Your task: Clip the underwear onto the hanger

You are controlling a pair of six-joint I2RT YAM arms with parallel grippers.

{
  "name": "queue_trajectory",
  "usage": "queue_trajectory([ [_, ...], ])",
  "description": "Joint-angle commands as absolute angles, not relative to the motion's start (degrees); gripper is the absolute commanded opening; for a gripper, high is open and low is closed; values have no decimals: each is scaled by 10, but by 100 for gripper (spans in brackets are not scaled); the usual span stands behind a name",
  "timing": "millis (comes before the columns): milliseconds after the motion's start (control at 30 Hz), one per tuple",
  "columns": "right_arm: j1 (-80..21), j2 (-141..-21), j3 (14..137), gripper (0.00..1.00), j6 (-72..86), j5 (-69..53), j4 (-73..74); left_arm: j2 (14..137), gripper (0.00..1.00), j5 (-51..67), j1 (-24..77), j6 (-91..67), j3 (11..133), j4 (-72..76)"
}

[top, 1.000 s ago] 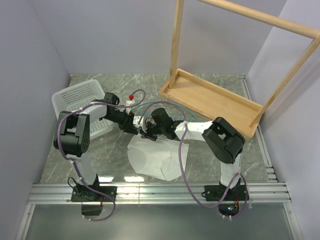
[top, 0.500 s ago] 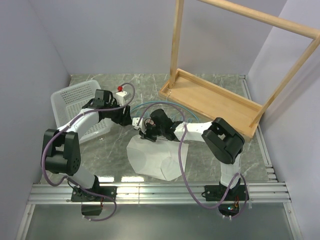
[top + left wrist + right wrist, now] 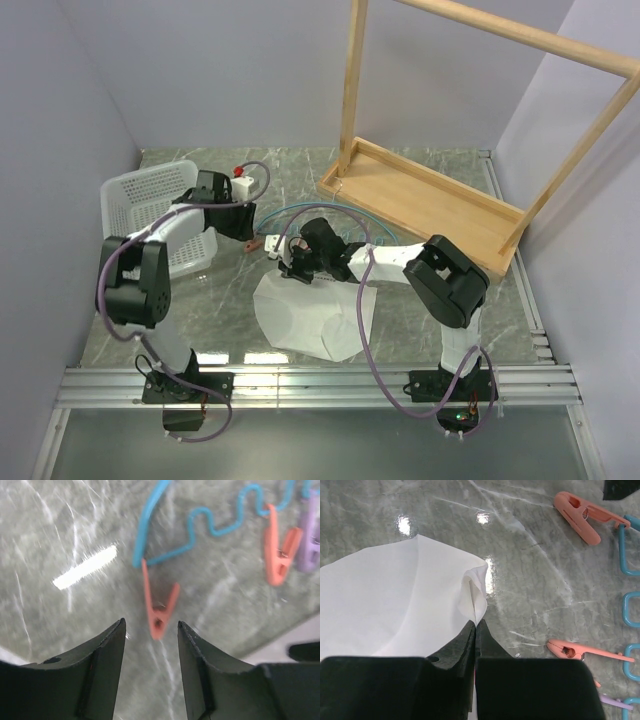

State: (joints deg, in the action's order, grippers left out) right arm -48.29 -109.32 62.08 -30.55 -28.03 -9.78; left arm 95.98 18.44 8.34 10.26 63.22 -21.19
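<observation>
The underwear (image 3: 310, 318) lies white and creased on the marble in front of the arms. My right gripper (image 3: 288, 266) is shut on a folded edge of the underwear (image 3: 410, 600) at its far corner, the jaws of my right gripper (image 3: 476, 624) closed tight on the cloth. The teal hanger (image 3: 318, 212) lies flat just behind, with orange-red clips (image 3: 577, 514) along it. My left gripper (image 3: 247, 237) is open at the hanger's left end. In the left wrist view one clip (image 3: 159, 607) lies just ahead of my left gripper (image 3: 150, 625), untouched, below the hanger wire (image 3: 150, 520).
The white perforated basket (image 3: 150, 200) stands tilted at the back left, beside my left arm. The big wooden rack frame (image 3: 420, 195) stands at the back right. A purple clip (image 3: 310, 545) lies on the hanger's near side.
My left gripper has drawn back to the left, away from the right gripper, to the hanger's left end. The right gripper keeps its hold on the cloth and has barely moved.
</observation>
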Motion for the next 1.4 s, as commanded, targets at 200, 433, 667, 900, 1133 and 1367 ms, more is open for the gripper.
queue_trajectory([
  [200, -487, -1092, 643, 0, -298, -275, -104, 1033, 54, 163, 96, 139, 734, -280],
  [433, -489, -1107, 664, 0, -292, -272, -88, 1047, 56, 148, 127, 136, 737, -277],
  [667, -490, -1114, 679, 0, -282, -269, -80, 1070, 57, 116, 146, 130, 745, -272],
  [900, -491, -1116, 679, 0, -279, -271, -79, 1084, 56, 91, 149, 125, 751, -261],
  [1133, -491, -1116, 679, 0, -276, -273, -79, 1102, 53, 105, 152, 123, 766, -258],
  [1367, -490, -1115, 679, 0, -276, -275, -77, 1122, 51, 106, 154, 131, 778, -261],
])
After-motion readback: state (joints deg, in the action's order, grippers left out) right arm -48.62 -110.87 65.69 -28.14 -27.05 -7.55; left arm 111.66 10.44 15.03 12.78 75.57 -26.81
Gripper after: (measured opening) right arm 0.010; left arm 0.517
